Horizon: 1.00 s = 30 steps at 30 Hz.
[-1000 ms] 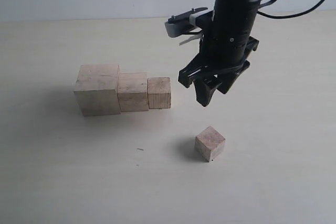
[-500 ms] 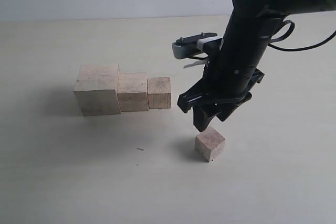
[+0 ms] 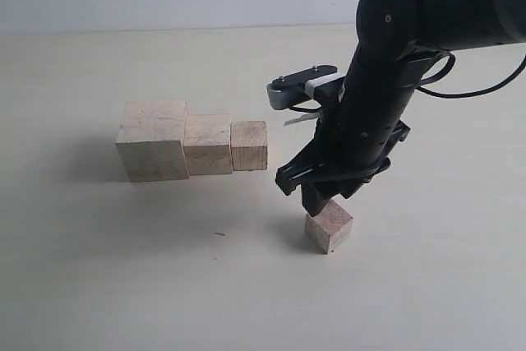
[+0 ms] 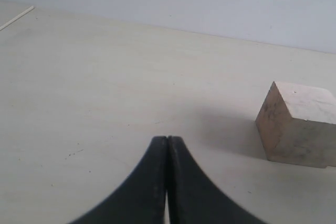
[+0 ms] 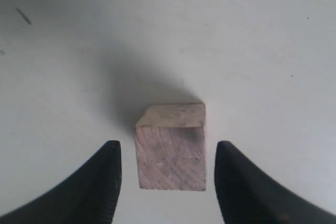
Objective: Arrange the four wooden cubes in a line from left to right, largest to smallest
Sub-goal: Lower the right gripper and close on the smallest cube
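Right claw (image 3: pixel 322 201) masks the top rear of the smallest cube (image 3: pixel 330 233) in the exterior view. On the left wrist view, a wooden cube (image 4: pixel 298 124) runs off the frame edge, so which size it is can't be told.

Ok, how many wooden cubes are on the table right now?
4. Three touch in a row on the left: the largest cube, the second cube, and the third cube. The smallest cube sits apart, below the fingers of the open right gripper. None appear hidden.
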### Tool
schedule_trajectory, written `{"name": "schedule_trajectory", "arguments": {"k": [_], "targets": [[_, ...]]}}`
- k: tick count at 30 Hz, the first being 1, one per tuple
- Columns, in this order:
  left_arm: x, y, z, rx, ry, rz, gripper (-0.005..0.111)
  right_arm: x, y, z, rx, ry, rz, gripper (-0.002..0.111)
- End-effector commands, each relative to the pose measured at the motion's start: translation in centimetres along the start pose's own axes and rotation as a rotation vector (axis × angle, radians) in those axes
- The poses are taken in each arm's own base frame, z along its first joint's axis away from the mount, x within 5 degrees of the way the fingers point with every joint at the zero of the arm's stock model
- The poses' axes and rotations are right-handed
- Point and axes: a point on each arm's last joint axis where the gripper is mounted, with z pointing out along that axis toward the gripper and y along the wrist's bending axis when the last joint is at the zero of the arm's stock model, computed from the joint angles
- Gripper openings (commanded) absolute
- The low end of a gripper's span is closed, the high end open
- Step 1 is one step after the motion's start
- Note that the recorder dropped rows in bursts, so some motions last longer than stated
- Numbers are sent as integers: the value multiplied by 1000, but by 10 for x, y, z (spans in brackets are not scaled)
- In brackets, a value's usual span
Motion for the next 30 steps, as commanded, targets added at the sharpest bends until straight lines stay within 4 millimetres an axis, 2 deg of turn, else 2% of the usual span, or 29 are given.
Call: {"name": "schedule_trajectory", "arguments": {"k": [1, 7, 12, 21, 26, 30], "targets": [[0, 0, 0, 6, -9, 3, 0, 1, -2, -2, 35, -1, 13, 51], [0, 0, 0, 6, -9, 3, 0, 1, 1, -1, 3, -1, 36, 51], [0, 0, 0, 6, -9, 3, 0, 0, -1, 15, -4, 46, 51, 51], [0, 0, 0, 6, -9, 3, 0, 2, 11, 23, -10, 84, 12, 51], [0, 0, 0, 6, -9, 3, 0, 4, 10, 34, 15, 133, -4, 51], [0, 0, 0, 6, -9, 3, 0, 4, 9, 35, 25, 134, 7, 51]]}}
